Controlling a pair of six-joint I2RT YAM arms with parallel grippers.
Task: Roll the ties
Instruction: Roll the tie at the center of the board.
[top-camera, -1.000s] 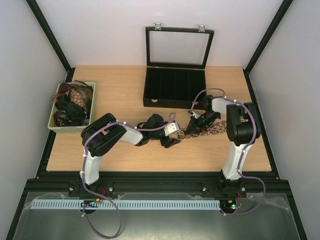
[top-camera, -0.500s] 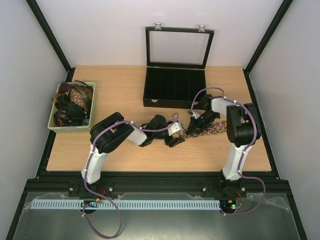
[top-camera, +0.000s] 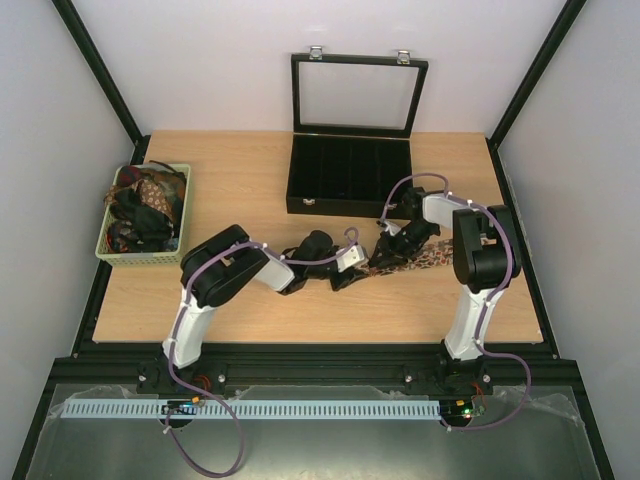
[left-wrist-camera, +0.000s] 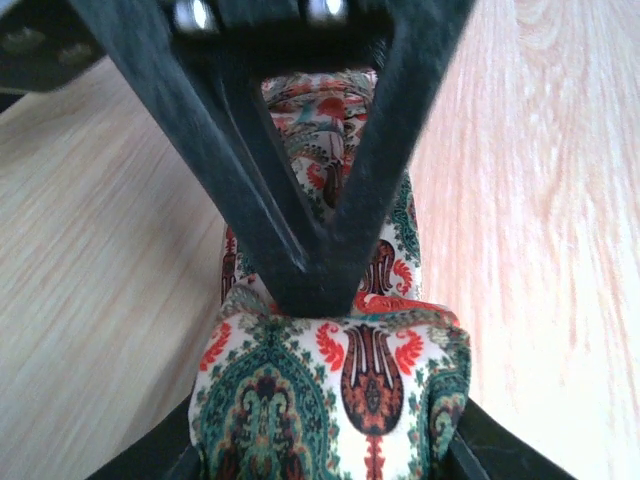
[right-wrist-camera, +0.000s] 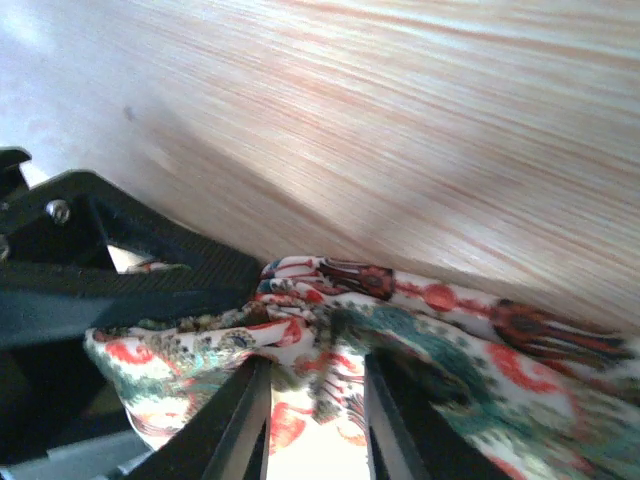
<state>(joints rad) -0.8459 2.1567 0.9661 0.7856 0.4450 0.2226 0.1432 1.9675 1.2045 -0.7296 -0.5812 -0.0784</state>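
A paisley tie (top-camera: 425, 257), cream with green and red print, lies on the table right of centre. My left gripper (top-camera: 352, 272) is at its left end. In the left wrist view the folded end of the tie (left-wrist-camera: 330, 390) fills the space between my left gripper's (left-wrist-camera: 325, 455) fingers. My right gripper (top-camera: 385, 258) pinches the same tie just beyond; its black fingers (left-wrist-camera: 290, 220) meet in a V on the fabric. In the right wrist view the tie (right-wrist-camera: 450, 330) bunches between the right gripper's (right-wrist-camera: 308, 385) fingers. More ties (top-camera: 140, 205) lie heaped in a basket.
A pale green basket (top-camera: 103, 250) stands at the table's left edge. A black compartmented case (top-camera: 350, 175) stands at the back centre, its glass lid (top-camera: 358, 95) upright. The two grippers are almost touching. Black frame posts run along both sides.
My left arm has swung right, bringing its gripper closer to the right gripper and the tie's end. The right arm has hardly moved.
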